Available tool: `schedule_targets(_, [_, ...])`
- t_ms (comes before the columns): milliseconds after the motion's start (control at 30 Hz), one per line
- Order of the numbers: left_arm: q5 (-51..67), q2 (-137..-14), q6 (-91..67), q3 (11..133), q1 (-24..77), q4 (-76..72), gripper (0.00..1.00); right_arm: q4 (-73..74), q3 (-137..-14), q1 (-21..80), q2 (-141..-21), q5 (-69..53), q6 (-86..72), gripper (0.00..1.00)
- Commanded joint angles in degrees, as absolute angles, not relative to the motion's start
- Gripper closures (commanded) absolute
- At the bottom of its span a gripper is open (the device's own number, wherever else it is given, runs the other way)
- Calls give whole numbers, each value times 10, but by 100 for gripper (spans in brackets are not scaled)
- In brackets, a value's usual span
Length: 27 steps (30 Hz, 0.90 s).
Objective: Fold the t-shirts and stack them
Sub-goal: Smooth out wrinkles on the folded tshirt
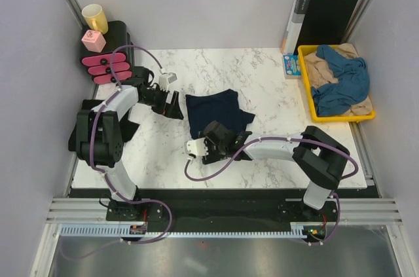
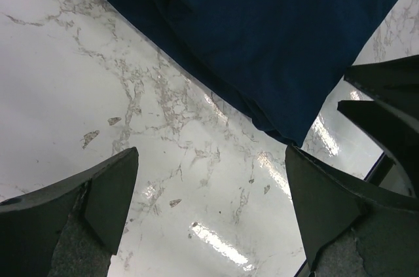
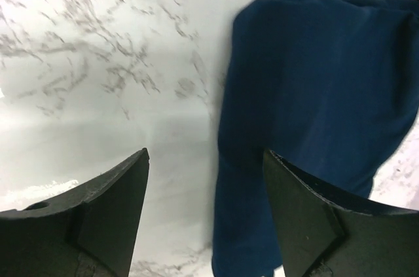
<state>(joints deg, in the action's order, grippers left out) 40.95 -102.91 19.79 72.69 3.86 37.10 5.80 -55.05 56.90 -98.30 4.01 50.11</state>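
The navy t-shirt (image 1: 215, 108) is lying partly folded in the middle of the top view, on the marble table (image 1: 275, 74). It is forming a roughly square bundle with a loose flap trailing toward the lower right. The left gripper (image 1: 174, 105) is sitting just beside the bundle's left edge, its jaws standing wide apart and gripping nothing. In its wrist view the fingers (image 2: 105, 192) are framing bare marble, while the cloth is filling the upper right of the frame and is not reaching between them.

The right gripper (image 1: 219, 138) is hanging at the bundle's lower edge, likewise spread wide and empty. In its wrist view the cloth is running up the right half of the frame, and one finger (image 3: 314, 224) is overlapping the cloth's edge while the other is over marble.

So the shirt is lying between the two arms, and the right one is looking the nearer, probably best placed to take the near edge.

A medium-blue t-shirt (image 1: 344, 80) and a beige one (image 1: 321, 66) are waiting crumpled in the yellow tray (image 1: 347, 118) at the right of the top view, well apart from both grippers
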Motion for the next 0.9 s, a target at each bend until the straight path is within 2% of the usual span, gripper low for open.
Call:
schedule_targets(0, [434, -1007, 185, 733, 31, 354, 1, 13, -583, 586, -1018, 63, 463, 23])
schedule_targets(267, [443, -1012, 195, 740, 22, 354, 0, -49, -627, 597, -1111, 104, 431, 25])
schedule_targets(367, [448, -1014, 201, 740, 19, 354, 1, -56, -631, 597, -1126, 111, 428, 32])
schedule_targets(400, [448, -1016, 200, 741, 18, 354, 0, -56, -631, 596, -1127, 112, 427, 37])
schedule_targets(433, [453, -1019, 201, 741, 18, 354, 0, -55, -631, 596, -1128, 113, 428, 52])
schedule_targets(500, [456, -1025, 201, 744, 15, 354, 0, -44, -631, 596, -1122, 118, 419, 70])
schedule_targets(533, [461, -1027, 202, 746, 14, 354, 0, -39, -632, 596, -1118, 118, 415, 88])
schedule_targets(600, [464, -1034, 201, 752, 13, 355, 0, -24, -632, 596, -1103, 114, 397, 100])
schedule_targets(867, [480, -1066, 235, 794, 15, 371, 0, -2, -642, 575, -1034, 93, 350, 100])
